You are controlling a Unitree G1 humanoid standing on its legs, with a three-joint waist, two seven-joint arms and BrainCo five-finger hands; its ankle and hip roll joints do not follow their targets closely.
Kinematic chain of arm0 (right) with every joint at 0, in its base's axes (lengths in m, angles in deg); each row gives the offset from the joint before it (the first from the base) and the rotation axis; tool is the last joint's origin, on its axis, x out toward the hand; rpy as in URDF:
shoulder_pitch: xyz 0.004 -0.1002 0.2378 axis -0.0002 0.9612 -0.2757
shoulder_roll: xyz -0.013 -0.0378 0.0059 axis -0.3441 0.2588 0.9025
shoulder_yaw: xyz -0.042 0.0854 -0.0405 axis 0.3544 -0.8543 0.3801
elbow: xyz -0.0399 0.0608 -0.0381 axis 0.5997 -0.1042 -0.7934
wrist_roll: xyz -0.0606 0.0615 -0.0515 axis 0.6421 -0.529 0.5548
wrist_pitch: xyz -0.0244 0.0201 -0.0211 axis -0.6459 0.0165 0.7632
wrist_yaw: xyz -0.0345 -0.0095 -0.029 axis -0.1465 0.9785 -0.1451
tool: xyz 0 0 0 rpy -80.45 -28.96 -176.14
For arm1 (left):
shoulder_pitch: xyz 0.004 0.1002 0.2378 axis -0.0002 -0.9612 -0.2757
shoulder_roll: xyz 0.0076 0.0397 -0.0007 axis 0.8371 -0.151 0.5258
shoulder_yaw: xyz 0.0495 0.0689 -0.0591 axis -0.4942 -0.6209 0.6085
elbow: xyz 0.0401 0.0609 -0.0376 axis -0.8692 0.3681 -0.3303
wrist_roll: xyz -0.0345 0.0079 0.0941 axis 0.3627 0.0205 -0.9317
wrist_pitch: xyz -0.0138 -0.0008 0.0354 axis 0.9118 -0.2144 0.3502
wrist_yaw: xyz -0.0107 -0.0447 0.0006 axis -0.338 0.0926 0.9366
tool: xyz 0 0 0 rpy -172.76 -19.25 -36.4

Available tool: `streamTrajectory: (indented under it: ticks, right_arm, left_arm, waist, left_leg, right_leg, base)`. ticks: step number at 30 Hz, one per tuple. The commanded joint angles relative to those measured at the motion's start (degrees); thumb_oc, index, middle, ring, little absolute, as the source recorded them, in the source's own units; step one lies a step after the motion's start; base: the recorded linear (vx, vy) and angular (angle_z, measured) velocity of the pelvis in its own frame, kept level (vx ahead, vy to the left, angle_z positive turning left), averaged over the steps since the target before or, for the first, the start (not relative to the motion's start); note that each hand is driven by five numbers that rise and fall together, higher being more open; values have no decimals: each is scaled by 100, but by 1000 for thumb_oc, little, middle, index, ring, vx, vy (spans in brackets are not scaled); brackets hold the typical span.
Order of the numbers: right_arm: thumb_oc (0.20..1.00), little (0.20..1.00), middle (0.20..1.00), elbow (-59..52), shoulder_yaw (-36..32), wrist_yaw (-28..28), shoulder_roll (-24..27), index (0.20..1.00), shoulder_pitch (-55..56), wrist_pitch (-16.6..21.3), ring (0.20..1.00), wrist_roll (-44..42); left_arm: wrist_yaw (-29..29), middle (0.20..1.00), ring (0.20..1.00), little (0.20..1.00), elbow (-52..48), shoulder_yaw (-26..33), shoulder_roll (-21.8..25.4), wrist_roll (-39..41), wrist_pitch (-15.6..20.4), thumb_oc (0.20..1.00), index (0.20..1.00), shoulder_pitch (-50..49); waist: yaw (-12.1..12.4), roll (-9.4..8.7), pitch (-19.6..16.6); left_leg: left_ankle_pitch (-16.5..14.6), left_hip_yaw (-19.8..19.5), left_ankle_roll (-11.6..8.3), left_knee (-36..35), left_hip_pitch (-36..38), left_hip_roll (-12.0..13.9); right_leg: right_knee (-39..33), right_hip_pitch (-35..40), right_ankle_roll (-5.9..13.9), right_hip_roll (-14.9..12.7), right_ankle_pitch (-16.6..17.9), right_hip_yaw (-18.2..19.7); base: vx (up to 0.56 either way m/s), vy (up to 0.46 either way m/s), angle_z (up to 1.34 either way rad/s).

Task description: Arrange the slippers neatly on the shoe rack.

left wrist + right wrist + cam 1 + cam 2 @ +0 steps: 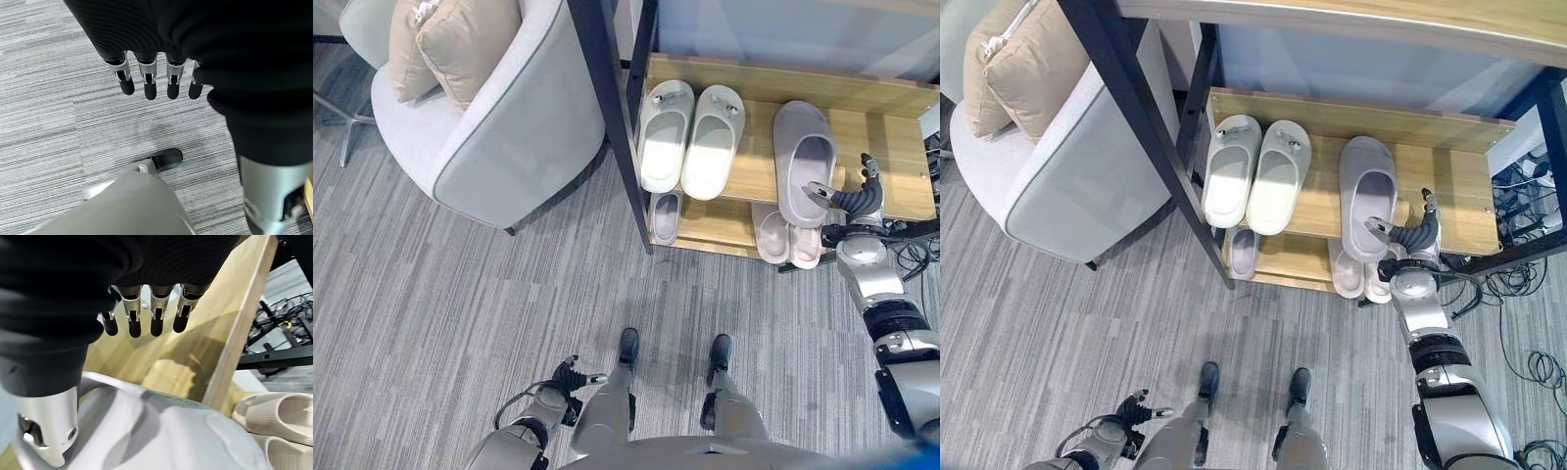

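Observation:
A large grey slipper (803, 157) lies alone on the right of the shoe rack's wooden shelf (891, 157), toe toward the back. My right hand (847, 201) is at its heel end, open. Its fingers (134, 316) reach straight over the bare wood and its thumb (49, 431) is against the grey slipper (171, 435). A pale white pair of slippers (690, 137) sits side by side on the left of the same shelf. My left hand (570, 377) hangs low by my leg, fingers (149, 78) relaxed over the carpet.
On the lower shelf a small grey slipper (665, 217) lies at the left and a beige pair (788, 238) at the right. The rack's black post (612, 117) stands beside a grey armchair (499, 127) with beige cushions (450, 39). Cables (1528, 294) lie right of the rack.

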Motion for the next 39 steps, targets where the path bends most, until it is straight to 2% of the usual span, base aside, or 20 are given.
streamTrajectory:
  ticks: [1,2,6,12,18,22,23,24,33,37,39]
  right_arm:
    - [1000,1000,1000,-42,106,125,445,1000,-371,205,1000,-60]
    - [1000,1000,1000,-52,254,165,614,1000,-521,65,1000,283]
    - [1000,1000,1000,-6,277,228,703,1000,-698,28,1000,337]
    - [1000,1000,1000,49,429,207,696,1000,-948,-51,1000,436]
    - [1000,1000,1000,700,643,109,644,1000,-1088,-181,1000,545]
    - [1000,1000,1000,530,648,132,641,1000,-1139,-235,1000,635]
    - [467,467,467,444,642,149,611,467,-1137,-223,467,673]
    - [200,200,200,445,652,143,609,200,-1154,-244,200,719]
    - [200,200,200,612,801,206,686,200,-1368,-424,200,1081]
    - [200,200,200,378,600,408,605,200,-1106,-462,200,1267]
    - [200,200,200,-178,296,635,525,200,-644,-434,200,1499]
  left_arm:
    - [-108,1000,1000,1000,588,-60,45,167,-16,1000,1000,295]
    - [-145,1000,1000,1000,585,-26,59,177,-11,1000,1000,336]
    - [-188,1000,1000,1000,581,-24,82,188,-7,1000,1000,376]
    - [-216,1000,1000,1000,579,-53,83,178,2,1000,1000,459]
    - [-224,1000,1000,1000,559,-144,98,165,4,1000,1000,523]
    - [-240,1000,1000,1000,576,-123,110,112,-23,1000,1000,482]
    - [-243,1000,1000,1000,596,-110,104,86,-25,1000,1000,472]
    - [-256,1000,1000,1000,598,-95,106,64,-33,1000,1000,456]
    - [-303,1000,1000,1000,544,-104,124,40,-23,1000,1000,564]
    - [-350,1000,1000,1000,557,-48,76,-6,-35,1000,1000,565]
    - [-390,1000,1000,1000,552,23,25,-81,-45,1000,1000,523]
  waist:
    - [72,-95,-100]
    - [76,-67,-56]
    - [91,-31,-52]
    - [121,-49,-34]
    - [126,-83,-6]
    - [135,-100,6]
    - [138,-116,6]
    - [145,-128,7]
    - [186,-182,113]
    - [171,-164,143]
    - [134,-147,112]
  left_leg:
    - [-436,436,-167,29,-91,100]
    - [-408,457,-180,29,-151,88]
    - [-404,450,-175,29,-204,51]
    - [-383,453,-181,29,-283,13]
    - [-404,444,-179,29,-314,-11]
    - [-409,450,-173,29,-298,-27]
    - [-429,445,-163,29,-282,-38]
    - [-432,443,-157,29,-269,-42]
    - [-402,459,-183,29,-288,-7]
    - [-420,462,-166,29,-261,-5]
    - [-462,478,-143,29,-185,1]
  right_leg:
    - [44,257,333,-243,-82,117]
    - [44,204,342,-261,-51,130]
    - [44,162,364,-312,-15,122]
    - [44,97,389,-357,26,82]
    - [44,113,398,-390,37,49]
    - [44,142,415,-419,60,32]
    - [44,162,420,-432,63,24]
    - [44,178,424,-442,66,12]
    - [46,178,408,-440,79,-23]
    - [57,188,412,-449,74,-13]
    - [90,236,412,-444,41,4]
  base:
    - [0,0,0]
    - [0,0,0]
    - [6,12,1]
    - [3,5,0]
    - [0,15,1]
    - [1,17,2]
    - [7,25,5]
    - [8,19,5]
    - [-4,-2,0]
    - [-4,2,3]
    - [0,0,0]
